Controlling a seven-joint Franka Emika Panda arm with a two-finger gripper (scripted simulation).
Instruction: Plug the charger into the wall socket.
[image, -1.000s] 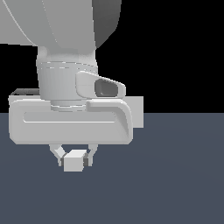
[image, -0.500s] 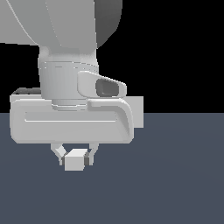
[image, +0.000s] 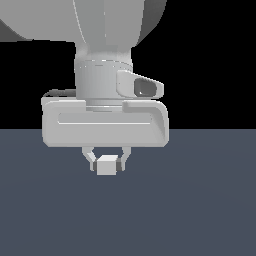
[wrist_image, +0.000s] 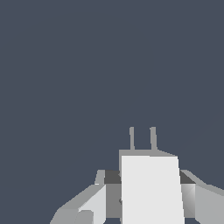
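In the exterior view the Panda arm's wide pale hand body hangs over a flat slate-grey floor (image: 200, 220), filling the upper middle of the frame, with black background behind it. Below the hand, the gripper (image: 107, 165) points straight down, and its two short fingers (image: 90, 159) sit at the nine and three o'clock sides of the charger (image: 106, 166) — a small off-white block, pinched between them with each fingertip touching a side face. The block sits level, its flat front face toward the camera; whether its underside touches the floor cannot be told from here. The wall socket does not show in this view. In the wrist view the charger (wrist_image: 151, 192) fills the lower middle as a pale upright slab, with two thin grey prongs (wrist_image: 142, 138) standing side by side from its far end, pointing out over bare slate-grey surface. The grey finger pads (wrist_image: 112, 177) flank the block on both sides, pressed against it — no gap is visible.
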